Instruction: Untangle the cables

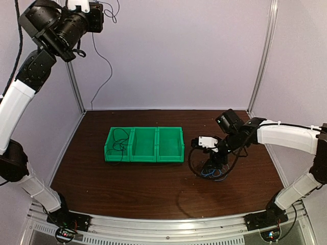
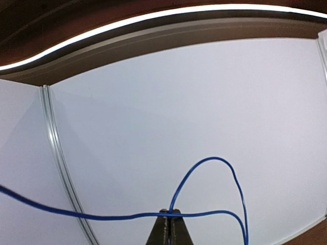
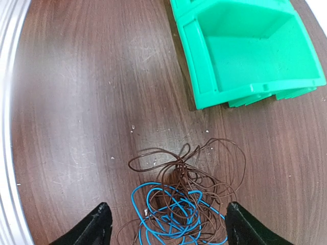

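Tangle [image 3: 179,201] is found nearest, on the counter [image 1: 127,189], right of centre. A blue cable [image 3: 163,206] is coiled at its near side, and dark cables [image 3: 214,168] are looped over and around it. Strands are crossed too densely for any ends to be made out.

Right pincer [image 3: 167,217] is hung just above the pile, spread wide with one finger either side, nothing gripped. Whether the tips touch the counter cannot be told.

Further back, left of the pile and apart from it, green bins [image 1: 144,156] are set in a row of three. One black cable [image 1: 120,139] is seen in the left compartment, so one cable is judged as separated and binned.

Farthest and highest, left pincer [image 2: 169,217] is held up near the back wall, pressed together on a blue strand [image 2: 214,158]. The strand is looped above the tips and trails off to both sides. No run down to the pile can be traced in the top view, so it is judged free of the coiled blue cable.

Step in hand, as judged: removal of the blue one, already drawn free of the pile, which the right pincer has just let go.

Next move calls for the left pincer to bring the freed blue cable to a bin and let it go.
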Robot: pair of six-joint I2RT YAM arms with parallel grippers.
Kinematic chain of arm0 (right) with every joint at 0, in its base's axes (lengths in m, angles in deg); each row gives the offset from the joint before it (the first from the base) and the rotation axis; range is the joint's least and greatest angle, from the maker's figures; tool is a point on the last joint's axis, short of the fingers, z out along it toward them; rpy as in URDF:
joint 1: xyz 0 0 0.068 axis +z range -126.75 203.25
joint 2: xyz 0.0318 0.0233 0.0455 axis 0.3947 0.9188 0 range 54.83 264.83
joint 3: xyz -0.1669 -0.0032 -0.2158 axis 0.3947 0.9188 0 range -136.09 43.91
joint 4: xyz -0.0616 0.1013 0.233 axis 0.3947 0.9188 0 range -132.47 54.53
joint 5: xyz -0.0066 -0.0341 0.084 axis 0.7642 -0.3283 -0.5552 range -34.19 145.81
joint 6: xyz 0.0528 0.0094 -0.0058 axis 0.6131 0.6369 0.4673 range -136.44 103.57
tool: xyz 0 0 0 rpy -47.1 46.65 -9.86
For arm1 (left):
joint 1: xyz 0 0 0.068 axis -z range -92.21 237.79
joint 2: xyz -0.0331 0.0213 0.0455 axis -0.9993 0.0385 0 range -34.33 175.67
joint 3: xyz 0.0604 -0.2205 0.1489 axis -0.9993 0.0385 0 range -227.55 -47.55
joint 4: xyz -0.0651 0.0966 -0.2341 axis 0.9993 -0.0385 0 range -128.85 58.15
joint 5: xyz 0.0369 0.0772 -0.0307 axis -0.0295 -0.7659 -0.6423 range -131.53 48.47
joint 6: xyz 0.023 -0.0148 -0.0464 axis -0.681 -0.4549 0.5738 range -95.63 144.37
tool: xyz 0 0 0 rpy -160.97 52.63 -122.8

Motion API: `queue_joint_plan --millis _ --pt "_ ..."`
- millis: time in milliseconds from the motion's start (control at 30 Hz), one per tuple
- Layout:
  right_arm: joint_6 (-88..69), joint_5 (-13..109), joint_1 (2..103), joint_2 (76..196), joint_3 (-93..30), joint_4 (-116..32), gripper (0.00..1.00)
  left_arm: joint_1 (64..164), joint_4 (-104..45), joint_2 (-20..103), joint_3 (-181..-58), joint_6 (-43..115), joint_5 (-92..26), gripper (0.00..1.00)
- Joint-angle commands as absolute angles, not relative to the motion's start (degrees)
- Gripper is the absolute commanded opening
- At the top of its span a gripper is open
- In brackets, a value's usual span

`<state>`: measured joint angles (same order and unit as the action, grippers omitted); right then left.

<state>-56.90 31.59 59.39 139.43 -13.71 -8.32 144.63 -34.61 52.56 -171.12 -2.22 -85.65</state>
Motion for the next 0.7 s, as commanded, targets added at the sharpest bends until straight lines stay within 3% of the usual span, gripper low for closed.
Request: queue_joint_plan --millis 0,667 --pt "-56.03 28.48 59.57 132.93 -15.24 -1.09 0.79 136.88 -44.78 50.66 -171.09 8.08 -83.91 0.00" --pt "-53.74 31.42 51.35 117.86 -2.97 -6.43 0.81 123.57 -50.69 52.37 -164.62 21.39 -71.43 0.00"
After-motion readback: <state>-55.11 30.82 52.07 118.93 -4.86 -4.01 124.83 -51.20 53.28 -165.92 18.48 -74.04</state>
